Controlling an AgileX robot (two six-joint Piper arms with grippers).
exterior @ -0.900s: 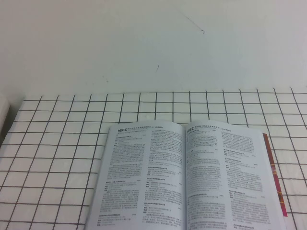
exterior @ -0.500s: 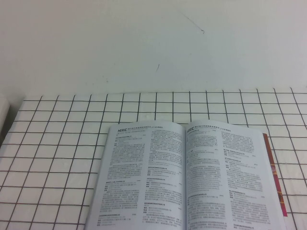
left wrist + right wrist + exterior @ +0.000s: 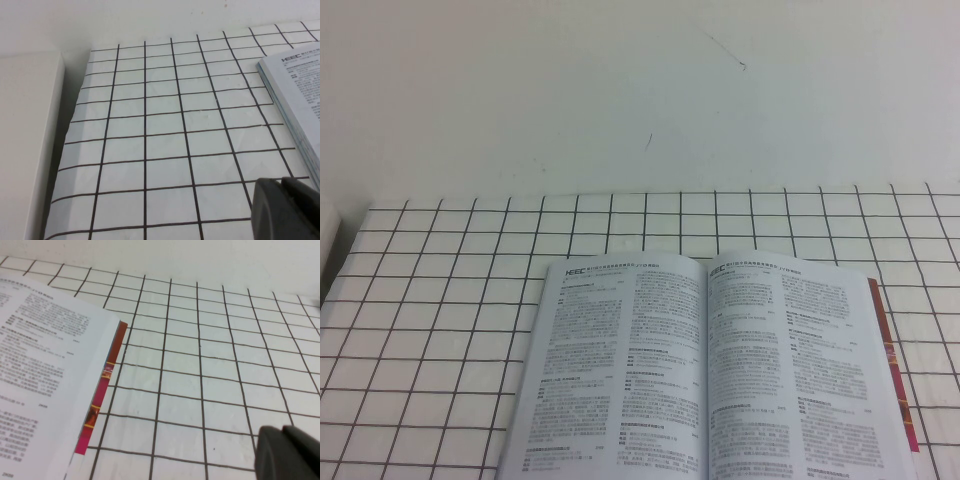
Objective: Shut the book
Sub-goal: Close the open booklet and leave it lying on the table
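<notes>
book [image 3: 710, 370]: open flat, pages up, centre-right on grid cloth [image 3: 450, 300], red cover strip along right side
left gripper [image 3: 286, 209]: dark tip only, above cloth near book's left edge, not touching; grip state cannot tell
right gripper [image 3: 287, 454]: dark tip only, above bare cloth right of book, apart; grip state cannot tell
white block [image 3: 25, 140]: beside cloth's left edge

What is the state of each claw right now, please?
Left claw: cannot be told; left of the book.
Right claw: cannot be told; right of the book.
</notes>
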